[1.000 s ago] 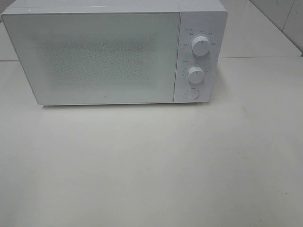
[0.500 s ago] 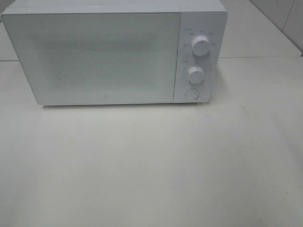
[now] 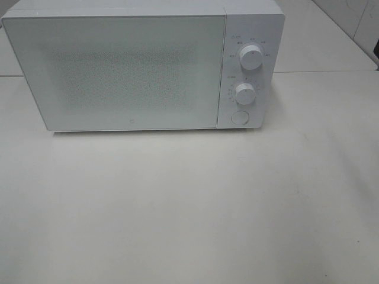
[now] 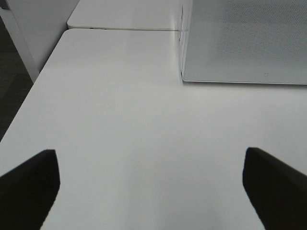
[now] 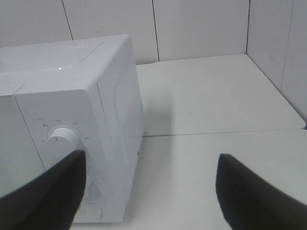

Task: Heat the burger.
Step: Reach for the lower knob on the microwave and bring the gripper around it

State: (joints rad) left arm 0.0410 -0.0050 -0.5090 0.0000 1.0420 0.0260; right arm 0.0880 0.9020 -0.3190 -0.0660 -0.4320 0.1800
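A white microwave [image 3: 142, 68] sits shut at the far side of the surface [image 3: 189, 207]. The left gripper [image 4: 149, 160] and right gripper [image 5: 151, 160] both hang spread wide.

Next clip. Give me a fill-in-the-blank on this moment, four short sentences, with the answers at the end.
1. The door of the microwave is fully ____.
2. Its control panel carries ____ white dials above a round button.
3. In the exterior high view, that panel sits on the ____ side of the door.
4. The left gripper holds nothing, and its fingers are ____.

Missing words: closed; two; right; open.
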